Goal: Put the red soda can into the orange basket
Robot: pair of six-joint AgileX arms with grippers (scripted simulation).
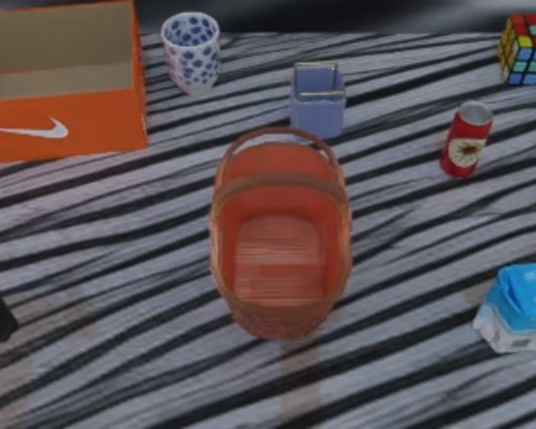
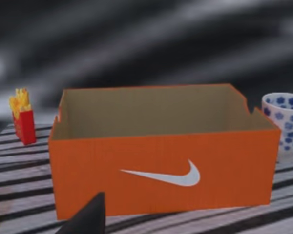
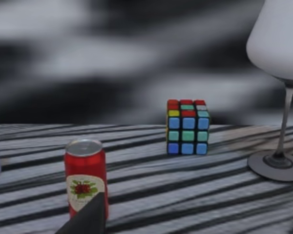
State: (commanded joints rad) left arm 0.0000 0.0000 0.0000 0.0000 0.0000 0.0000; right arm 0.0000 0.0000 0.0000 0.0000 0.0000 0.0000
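Right pincer (image 3: 88, 217): only dark fingertip visible, spread cannot tell; can (image 3: 86, 178) upright on tabletop (image 3: 185, 185) just ahead, untouched. Approach level, straddle mid-body, then carry to basket (image 1: 281, 234). Left arm parked by shoe box (image 2: 161, 165).

You see a red soda can (image 1: 465, 138) with a silver top and white round label, an orange-brown woven basket (image 1: 280, 234), an orange shoe box (image 1: 61, 79) bearing a white swoosh, a white cup (image 1: 191, 51) dotted blue, a multicoloured puzzle cube (image 1: 528, 49), and a black-and-white striped table (image 1: 116, 268).

Simulated tabletop, striped table (image 1: 116, 268) (rendered clutter)
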